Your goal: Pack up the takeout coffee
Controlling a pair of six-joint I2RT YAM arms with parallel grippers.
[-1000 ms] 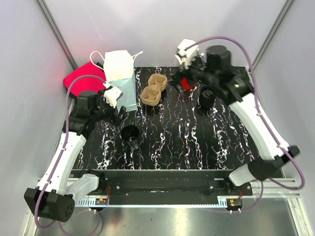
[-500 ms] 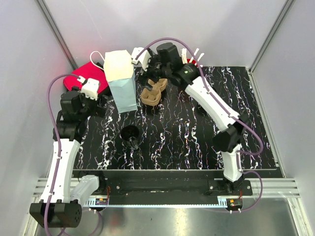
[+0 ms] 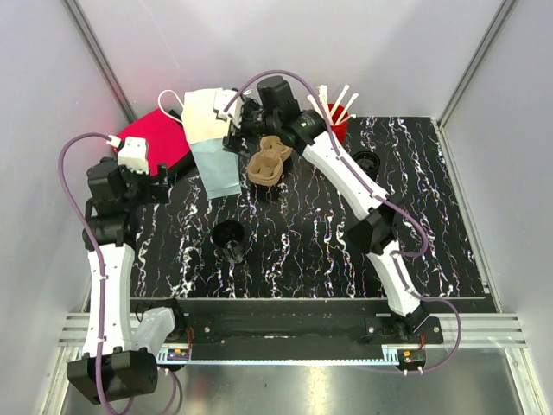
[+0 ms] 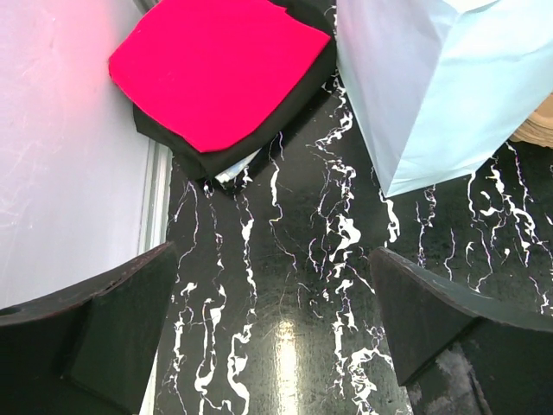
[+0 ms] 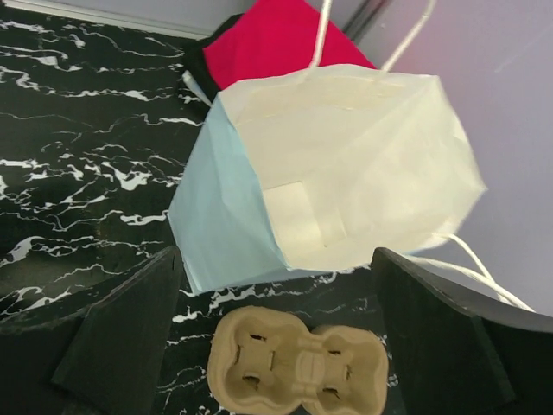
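Two small black cups show in the top view: one [image 3: 229, 239] at mid-left and one [image 3: 365, 162] at the right, partly behind my right arm. I cannot tell from here whether either bears a lid. The light blue paper bag [image 3: 213, 138] stands open at the back left, and its white inside shows empty in the right wrist view [image 5: 346, 164]. My right gripper [image 3: 235, 125] [image 5: 276, 255] is open and empty, above the bag's edge and the cardboard cup carrier [image 5: 298, 367]. My left gripper [image 3: 164, 177] [image 4: 275, 255] is open and empty over bare table.
The cup carrier [image 3: 268, 161] lies right of the bag. A red cup of white stirrers [image 3: 335, 117] stands at the back. A red pad on a black base [image 3: 151, 137] [image 4: 220, 73] lies at the back left corner. Walls close in on three sides.
My right arm has swung from the back right, by the red cup, leftward over the carrier and bag. My left arm has drawn back to the left, towards the red pad.
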